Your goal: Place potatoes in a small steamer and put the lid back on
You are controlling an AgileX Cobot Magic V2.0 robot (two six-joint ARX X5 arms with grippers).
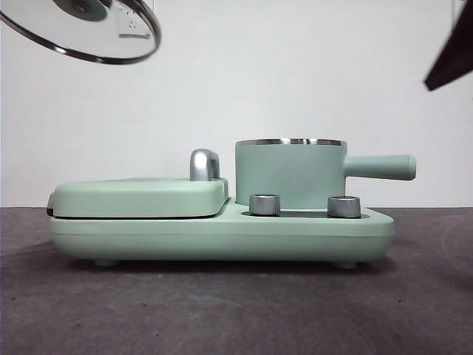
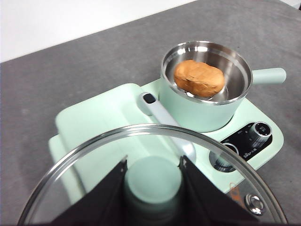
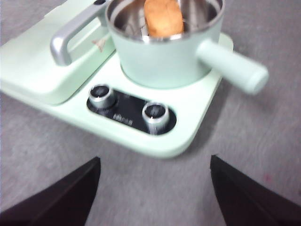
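The mint-green steamer pot (image 1: 290,174) stands on the right side of the green cooker base, its handle pointing right. The orange-brown potato (image 2: 199,78) lies inside the pot; it also shows in the right wrist view (image 3: 163,18). My left gripper (image 2: 153,181) is shut on the mint-green knob of the glass lid (image 1: 89,33), held high at the upper left, off to the side of the pot. My right gripper (image 3: 155,188) is open and empty, above the table in front of the cooker; a dark arm tip, probably this one, shows at the front view's top right (image 1: 451,55).
The flat griddle cover (image 1: 140,196) with its chrome handle (image 1: 204,164) fills the cooker's left half. Two steel knobs (image 1: 264,204) sit on the front panel below the pot. Grey table surface lies around the cooker base (image 1: 222,237).
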